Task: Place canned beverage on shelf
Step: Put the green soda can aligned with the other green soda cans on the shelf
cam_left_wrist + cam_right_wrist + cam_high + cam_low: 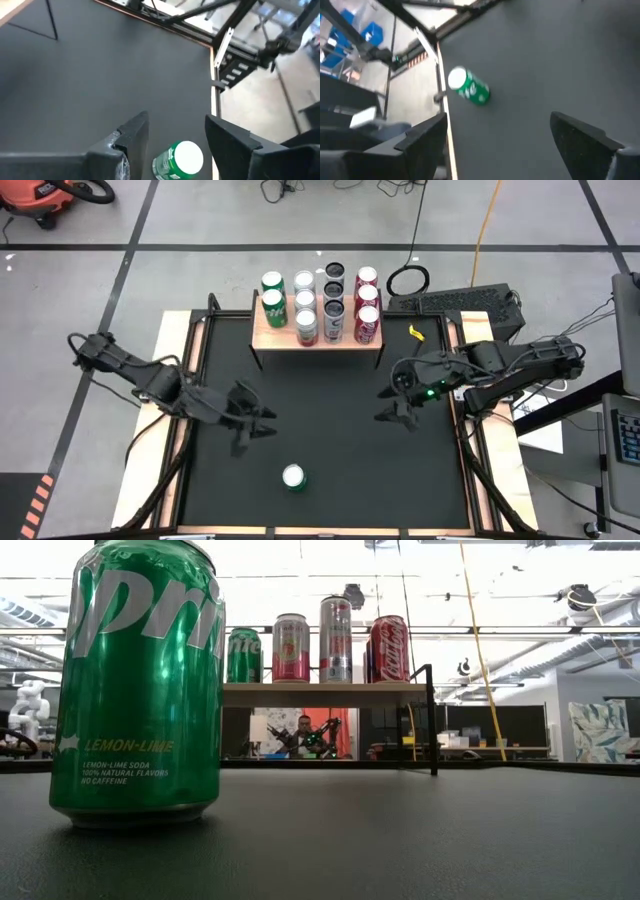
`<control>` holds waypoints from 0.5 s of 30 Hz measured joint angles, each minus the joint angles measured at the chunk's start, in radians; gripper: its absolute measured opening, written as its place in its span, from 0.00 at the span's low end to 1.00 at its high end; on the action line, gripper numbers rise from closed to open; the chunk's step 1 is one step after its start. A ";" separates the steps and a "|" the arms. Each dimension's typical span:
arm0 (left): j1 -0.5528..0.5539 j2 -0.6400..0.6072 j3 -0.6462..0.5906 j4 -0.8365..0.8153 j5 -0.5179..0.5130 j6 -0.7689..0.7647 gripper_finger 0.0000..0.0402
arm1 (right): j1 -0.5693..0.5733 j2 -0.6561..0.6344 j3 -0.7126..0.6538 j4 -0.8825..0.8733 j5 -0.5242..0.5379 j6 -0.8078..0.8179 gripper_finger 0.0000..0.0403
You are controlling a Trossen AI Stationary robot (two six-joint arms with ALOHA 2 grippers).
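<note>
A: Where is the green can (293, 477)?
B: Upright on the black counter (330, 430), near its front edge, well apart from the shelf (268, 337) at the back, which carries 11 cans in 4 rows.
A: And the left pincer (252, 430)?
B: It hangs over the counter, between the shelf and the can, fingers (131, 134) apart, gripping nothing.
A: The right pincer (398, 408)?
B: Over the counter's right half, spread wide and empty, far from the can.
</note>
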 joint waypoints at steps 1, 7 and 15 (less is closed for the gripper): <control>-0.005 0.026 0.018 -0.003 -0.002 0.014 0.49 | 0.006 -0.008 0.000 -0.027 -0.015 0.014 0.82; -0.023 0.162 0.106 0.002 0.002 0.085 0.49 | 0.068 -0.053 0.000 -0.158 -0.020 0.046 0.82; -0.035 0.272 0.113 -0.002 0.135 0.013 0.49 | 0.102 -0.066 0.000 -0.234 0.014 -0.013 0.82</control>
